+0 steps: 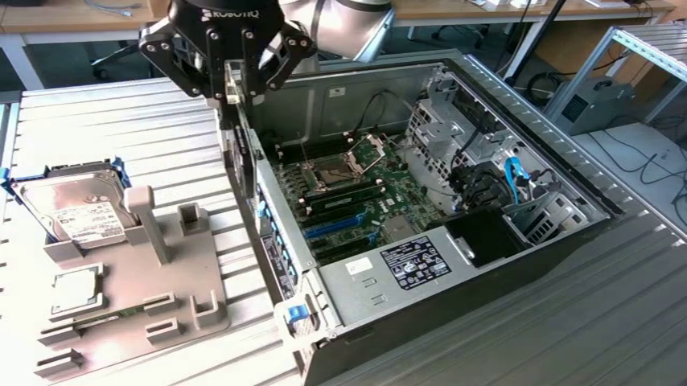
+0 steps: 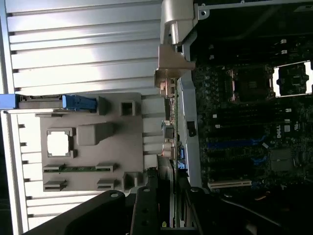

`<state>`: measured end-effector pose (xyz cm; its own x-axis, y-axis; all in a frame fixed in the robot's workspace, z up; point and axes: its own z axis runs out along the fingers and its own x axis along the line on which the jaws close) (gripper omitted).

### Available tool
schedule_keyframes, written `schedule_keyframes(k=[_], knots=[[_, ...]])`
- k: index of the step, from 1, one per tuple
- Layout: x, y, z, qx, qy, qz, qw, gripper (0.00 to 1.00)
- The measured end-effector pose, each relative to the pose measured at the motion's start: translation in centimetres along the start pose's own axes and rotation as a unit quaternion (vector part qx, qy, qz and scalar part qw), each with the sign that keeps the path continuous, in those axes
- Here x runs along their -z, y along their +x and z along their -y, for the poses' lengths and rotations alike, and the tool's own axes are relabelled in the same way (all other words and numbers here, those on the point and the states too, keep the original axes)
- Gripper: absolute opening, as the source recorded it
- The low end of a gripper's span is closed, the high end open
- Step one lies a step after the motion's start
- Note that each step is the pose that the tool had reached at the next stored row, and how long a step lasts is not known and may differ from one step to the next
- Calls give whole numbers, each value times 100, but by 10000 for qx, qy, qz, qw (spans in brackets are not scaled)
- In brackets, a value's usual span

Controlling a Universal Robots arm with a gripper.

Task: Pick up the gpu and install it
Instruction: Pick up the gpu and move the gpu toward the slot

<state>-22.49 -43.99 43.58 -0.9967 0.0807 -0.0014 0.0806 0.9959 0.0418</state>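
My claw [image 1: 236,92] is pinching the gpu [image 2: 173,63] by its thin dark board. It hangs edge-on, silver bracket at one end, over the open black case's [image 1: 504,273] wall, beside the grey moulded holder [image 1: 140,281] on the ribbed metal worktop [image 1: 96,121].

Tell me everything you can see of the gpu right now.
The gpu is a thin flat card seen edge-on, with a silvery metal bracket at one end. It hangs upright, pinched between the fingers of the gripper. It sits above the rear wall of the open computer case, between the grey fixture tray and the motherboard, not yet in a slot. Whether it touches the wall cannot be told.
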Motion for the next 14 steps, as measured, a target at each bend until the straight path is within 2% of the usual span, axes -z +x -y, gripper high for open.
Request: schedule_keyframes(k=[2, 3, 14], knots=[[-13, -215, 58, 0, 0, 0, 10000, 26], [-15, -259, 61, 0, 1, 0, 10000, 26], [-45, -510, 67, 0, 0, 0, 10000, 26]])
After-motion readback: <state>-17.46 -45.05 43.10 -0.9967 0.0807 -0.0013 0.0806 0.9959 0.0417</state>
